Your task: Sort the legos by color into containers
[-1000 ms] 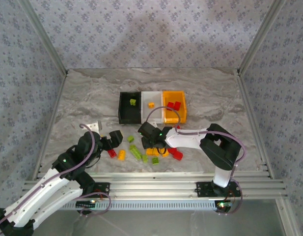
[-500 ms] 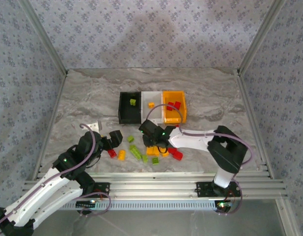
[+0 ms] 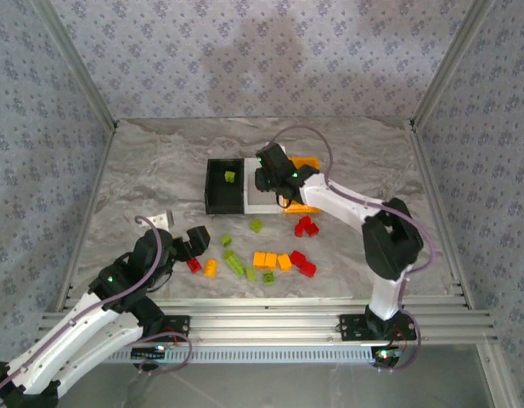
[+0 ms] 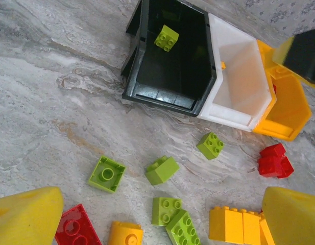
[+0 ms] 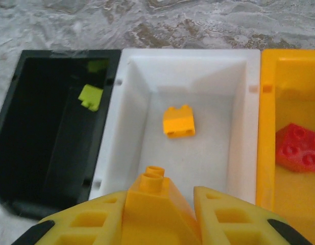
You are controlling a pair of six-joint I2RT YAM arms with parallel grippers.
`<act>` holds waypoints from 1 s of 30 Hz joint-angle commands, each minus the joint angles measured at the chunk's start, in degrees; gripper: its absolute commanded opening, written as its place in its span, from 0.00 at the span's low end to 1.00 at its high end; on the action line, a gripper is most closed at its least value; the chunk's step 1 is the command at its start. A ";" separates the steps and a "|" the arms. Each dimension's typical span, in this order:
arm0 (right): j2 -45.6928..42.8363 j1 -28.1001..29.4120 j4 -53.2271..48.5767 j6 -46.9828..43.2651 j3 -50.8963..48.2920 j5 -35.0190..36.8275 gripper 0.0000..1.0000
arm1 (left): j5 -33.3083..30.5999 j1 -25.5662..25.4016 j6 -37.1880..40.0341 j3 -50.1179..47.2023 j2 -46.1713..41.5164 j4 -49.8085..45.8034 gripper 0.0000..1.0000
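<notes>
Right tool (image 5: 161, 199): pinches an orange lego (image 5: 153, 186) between its yellow pads (image 5: 96, 219), narrowed onto it from a wider gape a second back. No longer sits low among the loose legos (image 3: 274, 260) near the front of the counter (image 3: 143, 170); hangs now at the row of bins, just above the near end of the white bin (image 5: 188, 53). Means one pick made and carried, with only the release left for this piece. Looks like the right target: already holds one orange brick (image 5: 178, 121), while the black bin (image 5: 55, 52) keeps a lime brick (image 5: 91, 97) and the orange-yellow bin (image 5: 264, 127) a red brick (image 5: 300, 148).

Held lego: leads with its studs, pointing away from the wrist and on toward the bin's far end. Seems to lie with its long axis along the fingers, in line with the bin's long side, though hard to tell with most of the body hidden between the pads.

Left tool (image 3: 192, 243): spread wide, empty, held up by the near-left edge of the pile. Plenty of red, orange and lime pieces yet to sort.
</notes>
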 commanded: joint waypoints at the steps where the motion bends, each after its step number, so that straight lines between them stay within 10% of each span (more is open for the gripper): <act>1: 5.20 -0.73 -4.62 -2.11 5.34 -0.45 0.33 | -1.60 -0.14 -1.67 -0.29 -0.47 -2.75 1.00; 11: 6.59 -1.63 -3.83 -1.84 9.33 -1.39 0.67 | -4.65 0.00 -3.71 -0.40 -1.79 -6.27 0.99; 30: -16.96 3.36 5.75 3.96 -21.23 1.89 0.70 | 3.06 1.84 -11.59 -9.11 9.22 -1.59 0.82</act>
